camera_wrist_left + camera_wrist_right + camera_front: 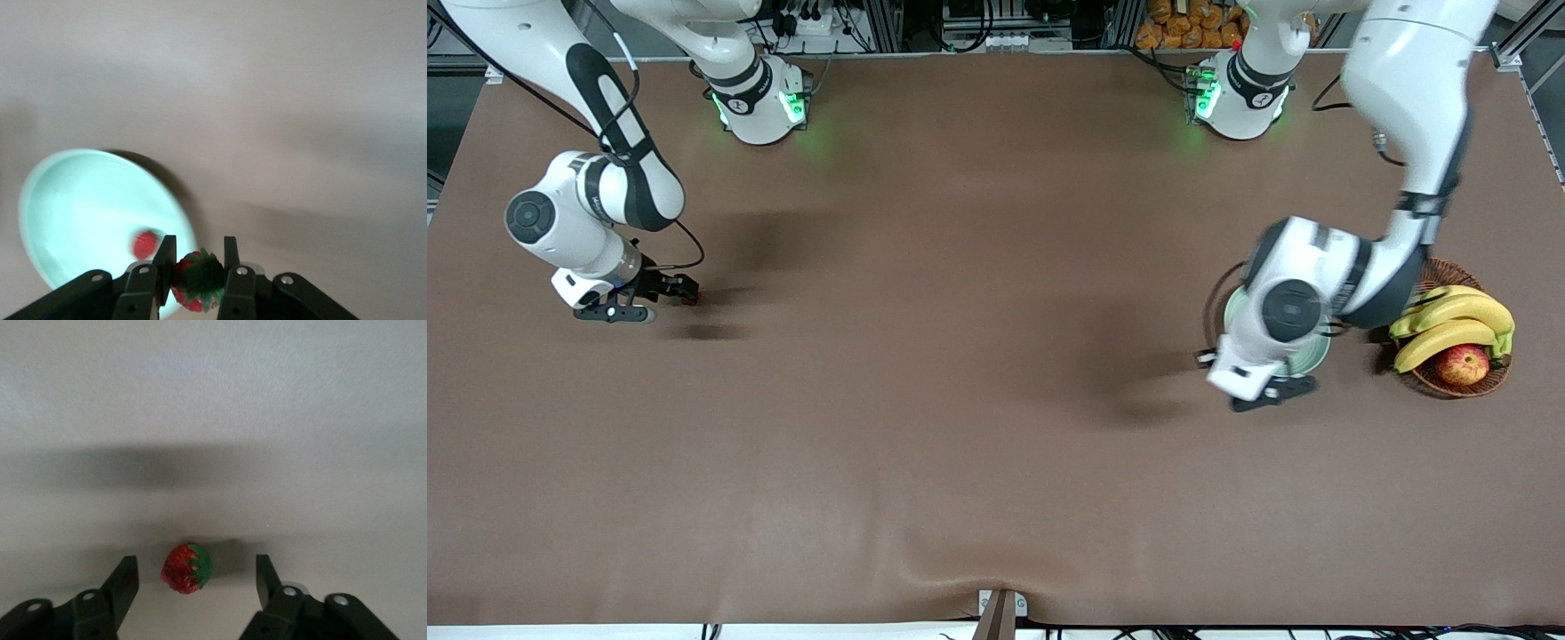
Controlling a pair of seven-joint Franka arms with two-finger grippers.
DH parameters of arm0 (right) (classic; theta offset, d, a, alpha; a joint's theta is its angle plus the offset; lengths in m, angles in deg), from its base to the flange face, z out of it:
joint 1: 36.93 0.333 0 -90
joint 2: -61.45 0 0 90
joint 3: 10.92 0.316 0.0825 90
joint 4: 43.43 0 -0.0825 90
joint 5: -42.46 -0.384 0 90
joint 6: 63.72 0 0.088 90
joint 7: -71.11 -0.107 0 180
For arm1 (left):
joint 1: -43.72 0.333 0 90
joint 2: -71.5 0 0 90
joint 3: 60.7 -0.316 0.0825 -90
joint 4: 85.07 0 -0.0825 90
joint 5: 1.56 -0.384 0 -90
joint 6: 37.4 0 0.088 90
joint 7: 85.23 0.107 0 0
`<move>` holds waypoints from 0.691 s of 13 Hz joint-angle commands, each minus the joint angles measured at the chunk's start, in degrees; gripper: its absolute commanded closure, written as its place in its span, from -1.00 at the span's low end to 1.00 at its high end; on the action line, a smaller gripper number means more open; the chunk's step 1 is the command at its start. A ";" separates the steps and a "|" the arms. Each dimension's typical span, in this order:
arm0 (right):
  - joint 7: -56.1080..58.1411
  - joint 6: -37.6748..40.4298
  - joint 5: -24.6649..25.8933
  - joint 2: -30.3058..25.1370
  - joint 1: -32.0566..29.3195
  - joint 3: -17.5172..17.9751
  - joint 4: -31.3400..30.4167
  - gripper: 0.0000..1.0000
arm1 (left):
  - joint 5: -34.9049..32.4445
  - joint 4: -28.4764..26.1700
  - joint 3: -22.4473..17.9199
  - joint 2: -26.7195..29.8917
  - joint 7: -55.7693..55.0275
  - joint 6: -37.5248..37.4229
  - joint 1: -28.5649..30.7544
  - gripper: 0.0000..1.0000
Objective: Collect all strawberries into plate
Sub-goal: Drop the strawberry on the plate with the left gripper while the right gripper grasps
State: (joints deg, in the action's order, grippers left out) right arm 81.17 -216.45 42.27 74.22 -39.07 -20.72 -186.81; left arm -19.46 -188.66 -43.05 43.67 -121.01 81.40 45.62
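My left gripper is shut on a strawberry, green top facing the camera, and holds it over the rim of the mint-green plate. A second strawberry lies in the plate. In the front view the left arm covers most of the plate, and the left gripper hangs at the plate's edge nearer the camera. My right gripper is open and low at the right arm's end of the table, with the third strawberry on the cloth between its fingers. This strawberry also shows beside the right gripper.
A brown wicker basket with bananas and a red-yellow apple stands beside the plate, toward the left arm's end of the table. The brown cloth has a fold at its front edge.
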 commanded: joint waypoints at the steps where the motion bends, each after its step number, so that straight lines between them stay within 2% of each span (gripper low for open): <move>1: 1.01 -6.96 1.42 1.54 -0.40 0.04 -3.13 -0.34 | -1.34 -4.15 0.71 2.34 8.86 0.03 5.64 1.00; 3: 1.01 -6.88 1.42 1.55 -0.32 0.13 -3.31 0.14 | -3.08 -5.12 0.45 1.21 10.81 1.34 7.49 1.00; 4: 0.92 -6.88 1.42 1.72 -0.23 0.22 -3.31 0.33 | -5.10 -5.74 0.71 0.51 12.56 2.39 10.37 1.00; 6: 0.31 -6.36 1.34 1.73 0.03 0.31 -3.14 1.00 | -5.47 -8.37 0.71 0.32 16.70 6.16 11.98 0.99; 7: 0.13 -6.27 1.16 1.64 0.38 0.39 -2.79 1.00 | -5.56 -8.81 0.71 0.24 16.80 6.53 11.90 0.83; 8: -0.39 -6.26 0.72 1.64 0.47 0.66 -1.83 1.00 | -5.56 -8.82 0.71 0.15 16.97 6.53 11.98 0.54; 9: -1.61 -6.18 0.63 1.55 0.56 1.79 -0.60 1.00 | -5.56 -8.82 0.71 0.06 17.06 6.53 11.81 -0.09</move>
State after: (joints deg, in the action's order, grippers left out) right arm 80.18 -219.49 42.30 76.17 -38.85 -20.21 -187.91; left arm -23.46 -196.60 -43.02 43.03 -104.16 87.20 57.45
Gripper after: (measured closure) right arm 0.692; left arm 0.665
